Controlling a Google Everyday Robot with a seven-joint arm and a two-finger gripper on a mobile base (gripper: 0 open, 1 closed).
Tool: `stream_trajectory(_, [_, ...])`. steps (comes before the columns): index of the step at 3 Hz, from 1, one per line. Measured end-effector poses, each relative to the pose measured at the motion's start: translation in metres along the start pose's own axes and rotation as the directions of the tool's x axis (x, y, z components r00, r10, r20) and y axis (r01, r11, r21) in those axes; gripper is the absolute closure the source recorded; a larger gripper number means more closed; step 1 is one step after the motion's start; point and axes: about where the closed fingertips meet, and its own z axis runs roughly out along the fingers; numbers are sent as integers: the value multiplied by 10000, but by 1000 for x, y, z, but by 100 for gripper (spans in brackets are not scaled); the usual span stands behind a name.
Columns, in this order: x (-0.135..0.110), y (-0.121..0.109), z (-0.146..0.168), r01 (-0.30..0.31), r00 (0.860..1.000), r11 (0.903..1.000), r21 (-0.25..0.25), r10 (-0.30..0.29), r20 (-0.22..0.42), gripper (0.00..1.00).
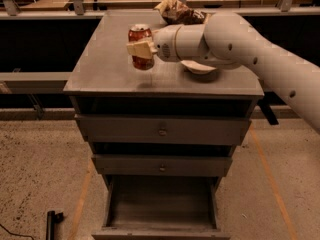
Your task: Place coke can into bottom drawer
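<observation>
The red coke can [140, 46] with a silver top is held upright in my gripper [139, 50], a little above the grey cabinet top [105, 59]. The beige fingers [137, 49] are closed around the can's middle. My white arm [235, 39] reaches in from the right. The bottom drawer [161, 204] stands pulled open at the foot of the cabinet, a wide grey box with nothing inside.
A white bowl [199, 67] sits on the top, partly hidden behind my arm. A brown chip bag [177, 11] lies at the back edge. Two shut knobbed drawers [162, 130] are above the open one. A black object [51, 221] lies on the floor at left.
</observation>
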Motion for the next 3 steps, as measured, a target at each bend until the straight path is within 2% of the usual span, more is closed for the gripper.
stream_trajectory(1, [14, 38, -24, -273, 9986, 9982, -537, 297, 445, 100])
stream_trajectory(2, [9, 62, -46, -138, 9983, 9961, -875, 187, 552, 100])
stream_trajectory(3, [9, 62, -49, -143, 9983, 9961, -869, 191, 548, 100])
